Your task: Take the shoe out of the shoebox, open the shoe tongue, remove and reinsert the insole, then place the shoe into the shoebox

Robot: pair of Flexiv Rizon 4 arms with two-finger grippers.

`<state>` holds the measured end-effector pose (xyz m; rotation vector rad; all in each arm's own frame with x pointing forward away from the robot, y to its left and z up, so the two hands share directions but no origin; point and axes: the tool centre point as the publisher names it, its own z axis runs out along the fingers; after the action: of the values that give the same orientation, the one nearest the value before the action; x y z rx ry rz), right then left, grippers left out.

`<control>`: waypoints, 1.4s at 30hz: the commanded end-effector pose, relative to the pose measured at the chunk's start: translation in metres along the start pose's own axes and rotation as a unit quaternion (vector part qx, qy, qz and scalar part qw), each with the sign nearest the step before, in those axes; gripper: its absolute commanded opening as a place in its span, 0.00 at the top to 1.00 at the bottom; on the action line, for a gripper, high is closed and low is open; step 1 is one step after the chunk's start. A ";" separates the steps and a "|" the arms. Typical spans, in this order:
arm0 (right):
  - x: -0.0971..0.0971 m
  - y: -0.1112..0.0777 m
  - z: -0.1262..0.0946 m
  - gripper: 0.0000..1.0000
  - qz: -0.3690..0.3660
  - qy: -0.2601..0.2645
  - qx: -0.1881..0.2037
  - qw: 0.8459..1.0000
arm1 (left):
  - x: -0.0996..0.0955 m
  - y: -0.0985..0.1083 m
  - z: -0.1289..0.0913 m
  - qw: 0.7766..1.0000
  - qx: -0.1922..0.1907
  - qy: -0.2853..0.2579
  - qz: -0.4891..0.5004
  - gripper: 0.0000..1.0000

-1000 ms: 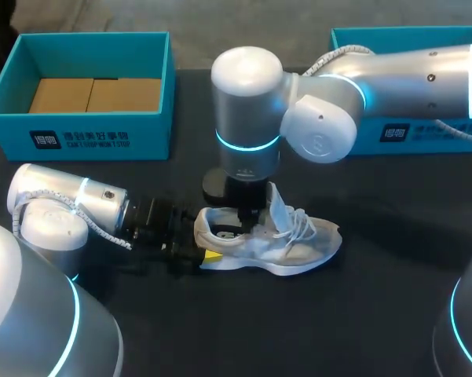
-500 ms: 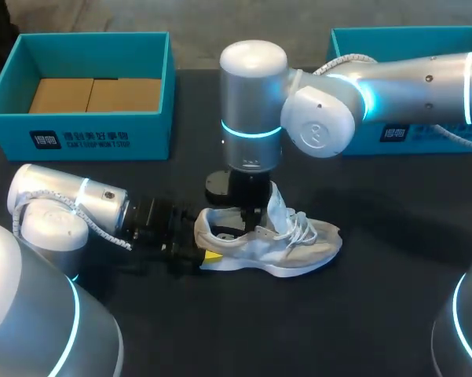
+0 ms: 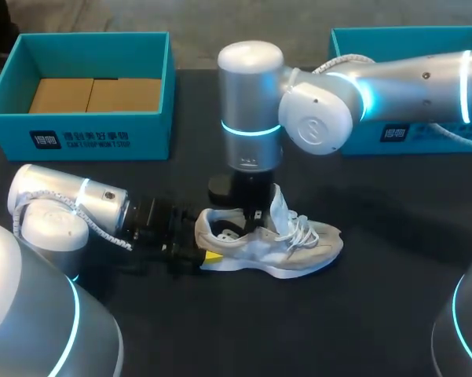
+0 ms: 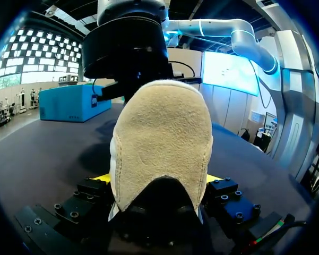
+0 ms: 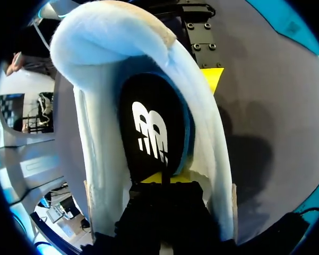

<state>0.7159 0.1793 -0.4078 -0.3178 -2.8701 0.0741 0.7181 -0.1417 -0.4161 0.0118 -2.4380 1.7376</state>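
Left pincer [image 4: 158, 183] clamps the heel of the shoe [image 3: 290, 247] standing on the table [image 3: 393, 314]. Right pincer [image 5: 162, 178], tips together, rests on the insole [image 5: 154, 133]. Insole looks thin and floppy; pinch it just ahead of the heel logo.

Shoe [image 3: 294, 245] mouth plugged by right gripper [image 3: 248, 226], left gripper [image 3: 201, 243] at heel — table [image 3: 393, 306] open beyond toe, shoeboxes [image 3: 102, 140] behind.

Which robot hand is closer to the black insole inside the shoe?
The right. The right hand is down inside the shoe, right at the insole. The left hand clamps the heel from outside, behind the insole.
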 end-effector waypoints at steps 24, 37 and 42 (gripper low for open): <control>0.014 -0.020 -0.059 1.00 -0.122 -0.003 -0.072 0.990 | -0.002 0.003 0.001 1.000 0.000 0.000 -0.001 1.00; 0.026 0.009 -0.100 1.00 -0.210 0.012 -0.061 0.976 | -0.002 0.003 0.001 1.000 0.000 0.000 -0.001 1.00; 0.029 0.020 -0.113 1.00 -0.236 0.009 -0.049 0.970 | -0.002 0.003 0.001 1.000 0.000 0.000 -0.001 1.00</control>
<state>0.7169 0.1976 -0.2992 0.3367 -2.8535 -0.2247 0.7180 -0.1418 -0.4160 0.0140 -2.4380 1.7371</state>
